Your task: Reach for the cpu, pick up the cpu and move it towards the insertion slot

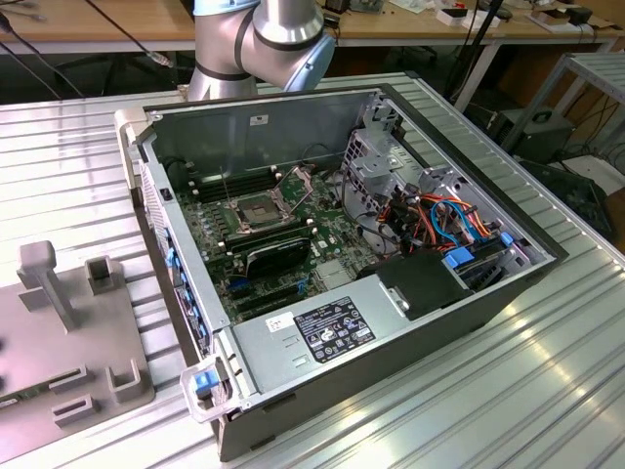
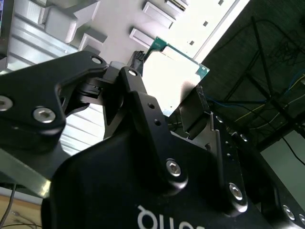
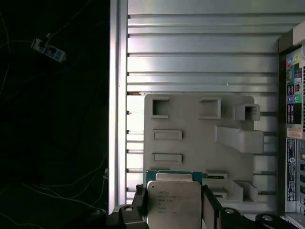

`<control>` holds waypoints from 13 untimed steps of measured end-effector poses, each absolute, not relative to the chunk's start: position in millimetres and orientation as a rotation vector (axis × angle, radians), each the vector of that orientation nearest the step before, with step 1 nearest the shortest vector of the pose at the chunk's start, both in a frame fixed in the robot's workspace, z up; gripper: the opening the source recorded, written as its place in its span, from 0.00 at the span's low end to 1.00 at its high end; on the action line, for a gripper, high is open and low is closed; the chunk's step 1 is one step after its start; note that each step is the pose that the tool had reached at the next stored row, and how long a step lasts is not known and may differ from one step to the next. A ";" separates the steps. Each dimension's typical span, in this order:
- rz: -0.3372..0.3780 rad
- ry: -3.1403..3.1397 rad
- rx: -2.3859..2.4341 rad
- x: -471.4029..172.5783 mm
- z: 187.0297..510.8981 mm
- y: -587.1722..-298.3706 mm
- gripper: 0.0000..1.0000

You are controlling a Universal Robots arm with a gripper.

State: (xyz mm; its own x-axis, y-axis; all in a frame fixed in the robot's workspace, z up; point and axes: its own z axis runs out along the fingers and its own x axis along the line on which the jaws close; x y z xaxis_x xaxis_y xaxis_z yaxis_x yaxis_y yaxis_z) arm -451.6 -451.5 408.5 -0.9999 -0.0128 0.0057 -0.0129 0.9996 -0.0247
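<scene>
The cpu (image 3: 173,202) is a small square chip with a pale metallic face and a green edge, and it sits between the two black fingers of my gripper (image 3: 174,210). In the second wrist view the cpu (image 2: 174,76) glares bright, with the gripper (image 2: 167,86) shut on two of its opposite edges. It hangs above a grey fixture plate (image 3: 190,133). The insertion slot (image 1: 256,210), a metal-framed socket with a dark centre and a raised bracket, lies on the motherboard inside the open computer case (image 1: 391,313).
The grey fixture plate (image 1: 68,332) with raised blocks stands at the exterior view's left, beside the case. A black expansion card (image 1: 278,256) lies just in front of the socket. Cables and a drive cage (image 1: 391,166) crowd the case's right half. The arm's base (image 1: 259,39) rises behind the case.
</scene>
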 end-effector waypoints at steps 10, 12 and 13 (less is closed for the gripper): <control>0.039 -3.136 0.020 -441.2 408.5 -451.4 0.55; 0.039 -3.136 0.020 -440.0 408.5 -451.5 0.55; 0.039 -3.136 0.020 -438.7 408.5 -451.5 0.55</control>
